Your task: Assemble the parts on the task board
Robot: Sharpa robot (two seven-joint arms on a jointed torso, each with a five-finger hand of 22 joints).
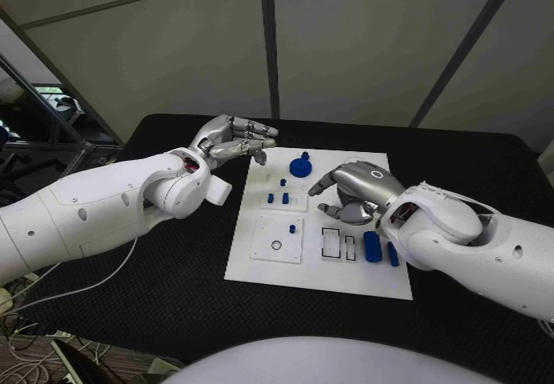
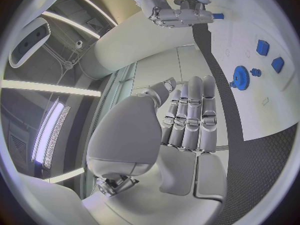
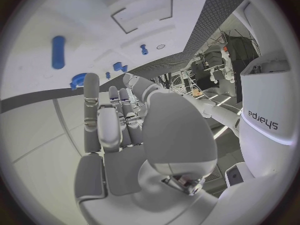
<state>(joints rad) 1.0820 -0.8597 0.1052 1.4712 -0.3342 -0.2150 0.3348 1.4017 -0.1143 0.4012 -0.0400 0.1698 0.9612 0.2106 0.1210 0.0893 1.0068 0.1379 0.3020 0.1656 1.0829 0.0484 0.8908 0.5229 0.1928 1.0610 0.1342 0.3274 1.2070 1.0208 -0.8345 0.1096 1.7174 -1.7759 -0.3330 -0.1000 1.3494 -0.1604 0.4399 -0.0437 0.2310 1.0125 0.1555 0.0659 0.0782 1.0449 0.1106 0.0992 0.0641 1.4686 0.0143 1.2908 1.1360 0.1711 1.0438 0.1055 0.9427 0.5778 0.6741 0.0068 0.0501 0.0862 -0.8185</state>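
The white task board (image 1: 260,264) lies in the middle of the black table. A round blue part (image 1: 300,166) stands near its far edge, with small blue pegs (image 1: 284,198) just in front of it. Two long blue parts (image 1: 371,246) lie at the board's right side beside two empty slots (image 1: 332,242). My left hand (image 1: 237,138) hovers over the board's far left corner, fingers side by side, holding nothing. My right hand (image 1: 355,192) hangs over the right middle of the board with nothing visible in it. The left wrist view shows the round blue part (image 2: 240,76) beyond the fingers (image 2: 190,110).
A square white insert (image 1: 279,237) with a small ring sits in the board's near left. Black table (image 1: 173,272) surrounds the board. A thin white cable (image 1: 86,284) trails across the table's left side under my left arm.
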